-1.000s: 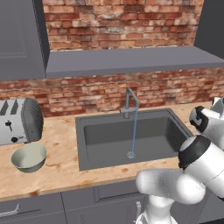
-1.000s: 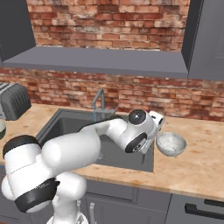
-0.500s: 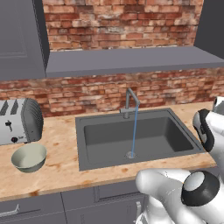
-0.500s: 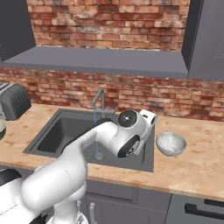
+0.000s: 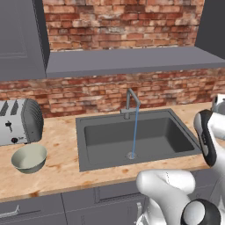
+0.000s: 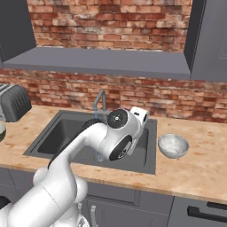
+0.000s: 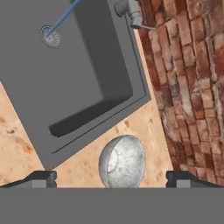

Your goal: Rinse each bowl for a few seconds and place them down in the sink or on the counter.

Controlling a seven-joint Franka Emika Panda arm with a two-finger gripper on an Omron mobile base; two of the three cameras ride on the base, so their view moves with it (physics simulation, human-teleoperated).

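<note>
a dark grey sink (image 5: 105, 165) is set into the wood-grain table (image 5: 61, 169), and a thin stream of water (image 5: 133, 132) is seen falling from the curved tap (image 5: 132, 102) onto the round drain (image 5: 131, 155). two bowls are found on the table, well apart, one on each side of the sink. the pale cream bowl (image 5: 29, 158) is placed upright to the left of the sink, just in front of the toaster (image 5: 19, 121). the speckled grey-white bowl (image 6: 173, 145) is placed upright to the right of the sink, near its right rim and in front of the brick wall (image 6: 133, 95).

in the right base view the white arm (image 6: 88, 150) is seen stretched across the front of the sink toward the speckled bowl, the hand being turned away from the camera. in the hand view the end effector (image 7: 112, 178) is shown with its two dark fingertips (image 7: 41, 178) spread wide — nothing is held between them. the speckled bowl (image 7: 122, 161) is seen between the tips, resting on the table beside the corner of the sink (image 7: 87, 65), and it is not touched by either tip. the tap base (image 7: 129, 12) and the drain (image 7: 50, 36) are also caught in this view, with the water running — a blue line across the basin.
</note>
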